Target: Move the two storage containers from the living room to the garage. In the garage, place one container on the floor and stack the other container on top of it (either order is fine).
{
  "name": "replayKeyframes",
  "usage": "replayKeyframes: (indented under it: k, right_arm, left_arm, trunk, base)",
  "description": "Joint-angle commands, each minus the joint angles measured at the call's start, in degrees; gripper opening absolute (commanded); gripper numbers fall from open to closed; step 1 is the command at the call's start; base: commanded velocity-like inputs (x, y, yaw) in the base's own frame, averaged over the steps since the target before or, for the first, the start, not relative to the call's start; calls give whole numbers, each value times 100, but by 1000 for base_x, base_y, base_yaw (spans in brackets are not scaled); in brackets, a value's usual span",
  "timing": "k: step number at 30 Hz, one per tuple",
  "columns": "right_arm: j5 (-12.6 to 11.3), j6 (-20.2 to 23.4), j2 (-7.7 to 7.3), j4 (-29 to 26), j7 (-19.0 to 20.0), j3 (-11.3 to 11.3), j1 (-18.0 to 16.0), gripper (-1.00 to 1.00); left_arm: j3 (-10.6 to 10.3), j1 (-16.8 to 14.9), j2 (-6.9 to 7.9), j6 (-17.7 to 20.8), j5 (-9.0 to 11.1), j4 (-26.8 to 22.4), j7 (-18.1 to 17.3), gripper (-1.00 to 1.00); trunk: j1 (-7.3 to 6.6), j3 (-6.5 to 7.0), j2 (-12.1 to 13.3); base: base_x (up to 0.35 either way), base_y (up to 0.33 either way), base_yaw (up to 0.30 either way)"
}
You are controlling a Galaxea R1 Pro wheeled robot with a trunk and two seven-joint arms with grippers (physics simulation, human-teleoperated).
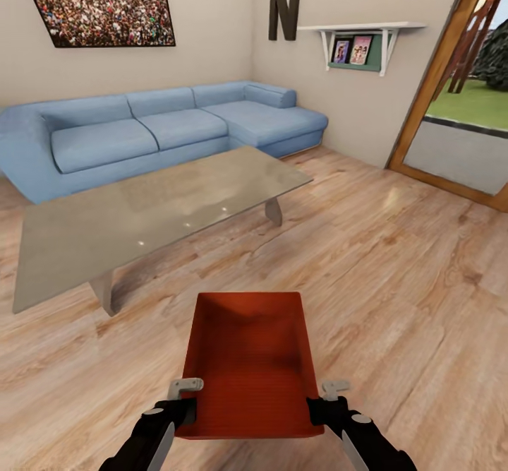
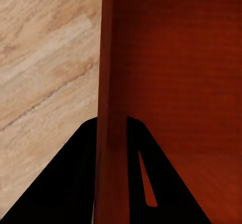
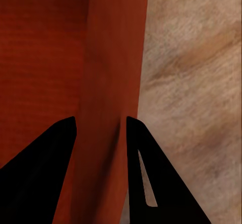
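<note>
Storage container (image 1: pixel 248 365): red-orange bin over the wood floor (image 1: pixel 395 280)
Left end effector (image 1: pixel 185 406): clamped on its left wall
Right end effector (image 1: pixel 319 407): clamped on its right wall
Sofa (image 1: pixel 155 132): beyond the grey low table (image 1: pixel 141 224)

crowd photo (image 1: pixel 99 1): I see its top cut by the head view's edge.
sofa (image 1: pixel 141 132): its left end runs off frame.
shelf pictures (image 1: pixel 351 50): too small for me to read.
container (image 1: pixel 248 365): my jaws cover both near wall corners.
</note>
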Motion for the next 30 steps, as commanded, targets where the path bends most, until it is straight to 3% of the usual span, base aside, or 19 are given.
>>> replayKeyframes:
  k: [1,30]
  right_arm:
    - [-79,40,-9,-16,55,105,3,-100]
    - [-91,40,-9,-20,55,103,3,-100]
  left_arm:
    - [-16,-3,65,37,-15,-5,63,-100]
    - [-17,-3,64,36,-10,-5,63,-100]
  trunk:
    - [-23,20,40]
    - [-660,698,1203]
  base:
    - [0,0,252]
    - [0,0,252]
